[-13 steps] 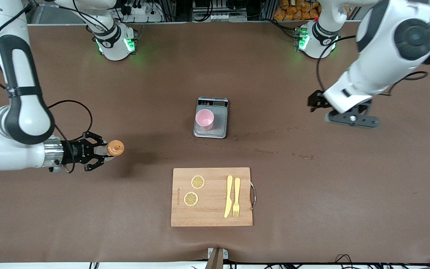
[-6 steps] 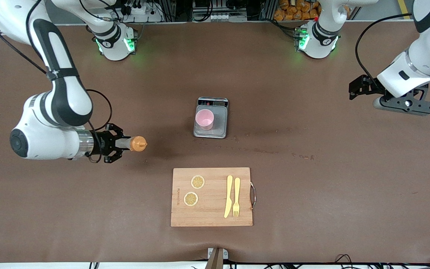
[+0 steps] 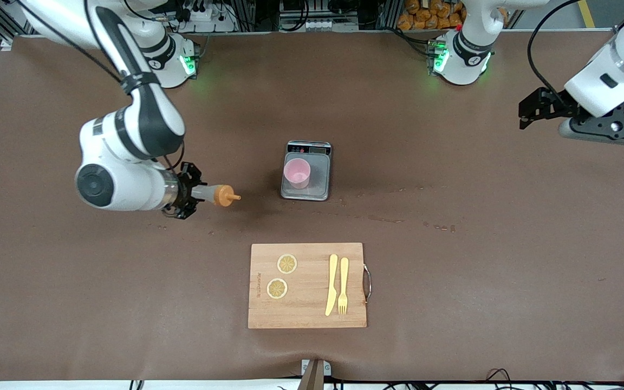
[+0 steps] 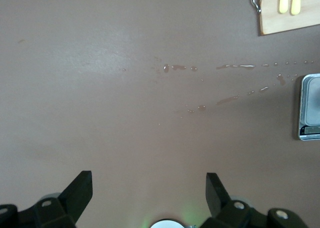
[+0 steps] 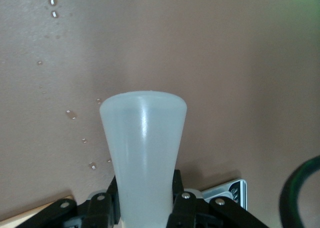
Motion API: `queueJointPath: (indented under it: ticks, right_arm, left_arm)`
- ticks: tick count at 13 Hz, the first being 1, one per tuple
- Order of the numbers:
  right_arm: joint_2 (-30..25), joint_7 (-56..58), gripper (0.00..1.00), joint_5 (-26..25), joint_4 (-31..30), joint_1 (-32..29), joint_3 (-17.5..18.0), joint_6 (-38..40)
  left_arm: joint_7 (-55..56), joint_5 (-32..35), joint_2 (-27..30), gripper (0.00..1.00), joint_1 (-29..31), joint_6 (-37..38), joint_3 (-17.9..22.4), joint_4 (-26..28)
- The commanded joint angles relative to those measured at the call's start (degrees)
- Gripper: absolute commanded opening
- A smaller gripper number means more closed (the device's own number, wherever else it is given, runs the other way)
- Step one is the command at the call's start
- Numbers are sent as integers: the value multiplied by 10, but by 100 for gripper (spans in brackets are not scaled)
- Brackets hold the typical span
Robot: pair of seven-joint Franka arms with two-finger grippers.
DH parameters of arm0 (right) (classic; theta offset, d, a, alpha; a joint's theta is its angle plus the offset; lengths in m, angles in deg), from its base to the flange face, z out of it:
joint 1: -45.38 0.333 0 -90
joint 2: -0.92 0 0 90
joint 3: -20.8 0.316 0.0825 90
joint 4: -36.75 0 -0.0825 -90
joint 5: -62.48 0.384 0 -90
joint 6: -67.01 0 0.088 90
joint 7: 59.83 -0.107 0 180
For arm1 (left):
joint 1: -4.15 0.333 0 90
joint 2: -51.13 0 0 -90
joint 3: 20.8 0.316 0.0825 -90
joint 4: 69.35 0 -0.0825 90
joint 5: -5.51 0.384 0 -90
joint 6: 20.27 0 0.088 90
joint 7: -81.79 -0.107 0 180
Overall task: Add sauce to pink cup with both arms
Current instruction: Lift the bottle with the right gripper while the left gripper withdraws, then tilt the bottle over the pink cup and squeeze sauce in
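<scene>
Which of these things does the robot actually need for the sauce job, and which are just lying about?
Needed: sauce held in the right gripper; pink cup on the grey scale; left gripper, open, waiting.

Lying about: cutting board, two lemon slices, yellow knife, yellow fork.

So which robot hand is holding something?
The right hand, toward the right arm's end of the table, grips the sauce bottle. The left hand is open with nothing in it.

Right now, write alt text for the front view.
The right gripper holds a translucent whitish squeeze bottle with orange nozzle sideways, nozzle toward the pale pink plastic cup on the grey scale. The left gripper waits, open.
</scene>
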Motion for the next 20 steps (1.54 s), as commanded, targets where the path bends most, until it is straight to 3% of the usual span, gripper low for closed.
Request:
queueJointPath:
  ticks: [1,5,8,10,20]
  right_arm:
    - [-28,-76,41,-51,-22,36,-5,21]
    - [-23,-135,41,-70,-19,84,-5,38]
    - [-8,-191,42,-126,-8,124,-4,67]
    - [3,-209,42,-136,11,140,-5,98]
    - [129,-268,45,-206,171,208,-5,242]
  left_arm:
    - [12,14,4,100,-2,14,-5,-9]
    - [12,14,4,100,2,14,-6,-14]
    - [12,12,4,100,4,22,-6,-18]
    - [13,8,2,100,4,22,-6,-18]
    - [21,5,-4,100,7,22,-6,-18]
